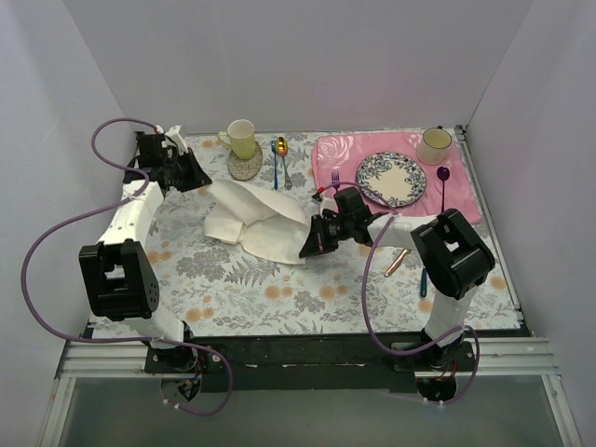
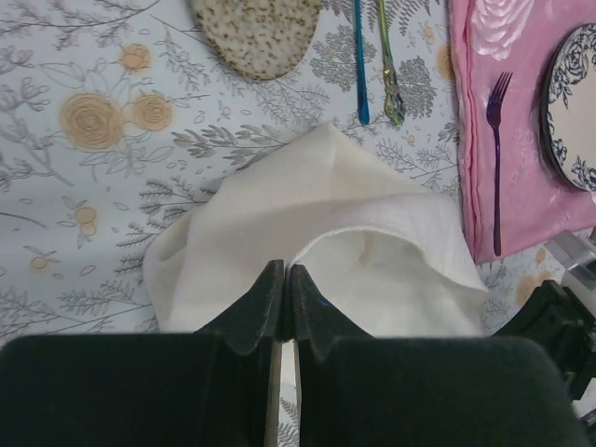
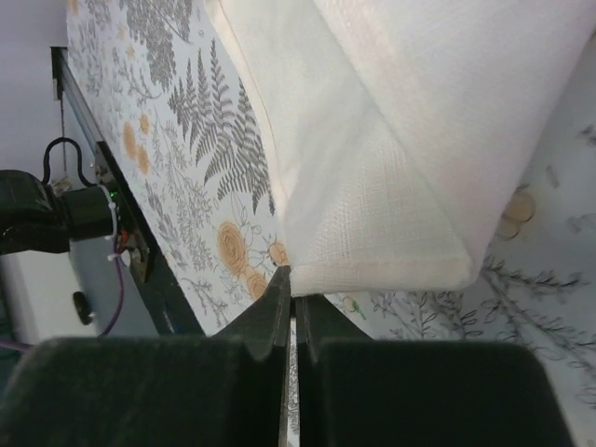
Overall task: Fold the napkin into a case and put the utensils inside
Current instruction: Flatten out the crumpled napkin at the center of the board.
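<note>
The cream-white napkin [image 1: 256, 222] lies loosely folded and partly lifted over the floral tablecloth, between my two grippers. My left gripper [image 1: 203, 179] is shut on its far left edge, which shows in the left wrist view [image 2: 285, 272] with the napkin [image 2: 326, 223] billowing ahead. My right gripper [image 1: 309, 247] is shut on its near right corner; in the right wrist view [image 3: 292, 279] the napkin [image 3: 419, 140] hangs folded above the cloth. The copper knife [image 1: 398, 262] lies near the right arm. A teal handle [image 1: 423, 279] shows beside it, its bowl hidden by the arm.
A pink placemat [image 1: 466, 196] holds a patterned plate [image 1: 391, 179], a purple fork [image 1: 335, 177], a purple spoon [image 1: 443, 182] and a cup [image 1: 434, 144]. A yellow mug [image 1: 242, 138] stands on a coaster. A blue fork and a gold-bowled spoon [image 1: 276, 163] lie beside it.
</note>
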You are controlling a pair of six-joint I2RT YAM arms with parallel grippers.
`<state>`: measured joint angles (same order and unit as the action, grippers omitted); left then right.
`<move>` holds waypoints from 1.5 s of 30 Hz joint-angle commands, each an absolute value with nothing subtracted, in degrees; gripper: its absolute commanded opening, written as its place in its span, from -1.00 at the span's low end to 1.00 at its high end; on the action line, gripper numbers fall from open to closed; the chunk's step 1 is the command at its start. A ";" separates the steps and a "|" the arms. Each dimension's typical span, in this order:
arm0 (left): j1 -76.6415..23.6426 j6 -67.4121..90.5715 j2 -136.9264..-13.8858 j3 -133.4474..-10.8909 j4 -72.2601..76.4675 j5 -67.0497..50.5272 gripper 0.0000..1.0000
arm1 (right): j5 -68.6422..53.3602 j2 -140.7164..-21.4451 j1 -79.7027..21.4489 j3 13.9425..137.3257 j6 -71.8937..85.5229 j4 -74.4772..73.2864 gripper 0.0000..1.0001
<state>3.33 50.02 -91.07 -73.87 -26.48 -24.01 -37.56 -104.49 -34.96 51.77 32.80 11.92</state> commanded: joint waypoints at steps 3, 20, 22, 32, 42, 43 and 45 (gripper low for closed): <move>6.59 41.96 -85.87 -84.71 -33.74 -23.74 -1.00 | -34.03 -97.91 -31.56 67.22 3.29 -12.10 -0.97; 7.74 21.97 -64.17 -95.98 -25.31 7.20 -1.00 | -5.72 -93.96 -33.39 111.97 -40.33 -41.40 -0.97; 7.73 22.15 -61.28 -96.15 -25.57 9.04 -1.00 | -3.52 -92.21 -34.80 112.15 -44.27 -41.22 -0.97; 7.73 19.52 -48.79 -99.75 -31.11 7.48 -1.00 | 10.27 -77.18 -52.97 108.19 -54.14 -39.99 -0.97; 7.73 13.19 -49.48 -106.44 -39.46 10.71 -1.00 | 22.14 -79.97 -64.51 117.95 -56.24 -43.33 -0.97; 7.73 13.36 -50.96 -106.44 -39.81 11.42 -1.00 | 22.84 -81.20 -64.51 117.86 -56.77 -41.85 -0.97; 7.82 14.06 -52.29 -105.21 -39.38 12.74 -1.00 | 25.21 -82.70 -64.42 117.77 -58.00 -41.14 -0.97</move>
